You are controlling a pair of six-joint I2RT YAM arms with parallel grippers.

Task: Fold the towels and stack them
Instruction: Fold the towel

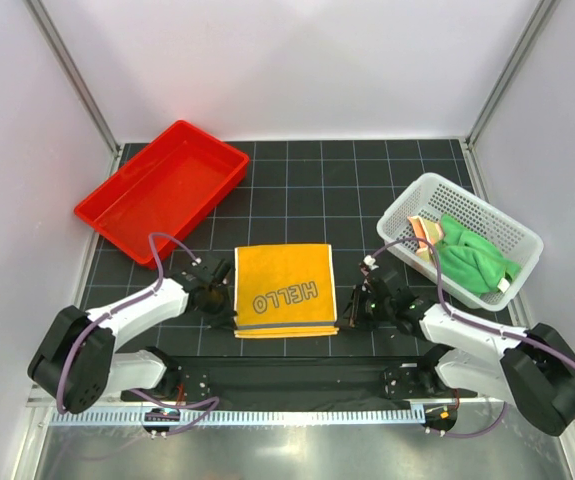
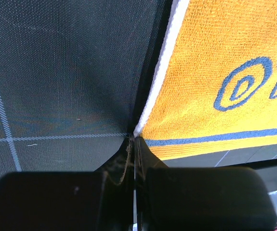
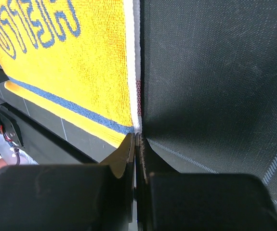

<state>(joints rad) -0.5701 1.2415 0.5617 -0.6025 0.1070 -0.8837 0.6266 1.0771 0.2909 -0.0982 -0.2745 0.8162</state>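
Note:
The yellow-orange HELLO towel [image 1: 285,290] lies flat on the dark mat between the arms, a second layer showing along its near edge. My left gripper [image 1: 219,293] is shut, its tips pinching the towel's white left hem [image 2: 152,91] near the near corner. My right gripper [image 1: 357,305] is shut, its tips pinching the white right hem [image 3: 131,62] near the near corner. The bright green towel [image 1: 477,262] lies bunched in the white basket. The striped polka-dot towel [image 1: 427,232] lies beside it in the basket, mostly hidden.
The white perforated basket [image 1: 419,195] stands at the right, just behind my right gripper. The red plastic tray [image 1: 162,188] stands at the back left. A black rail [image 1: 287,375] runs along the near edge between the arm bases.

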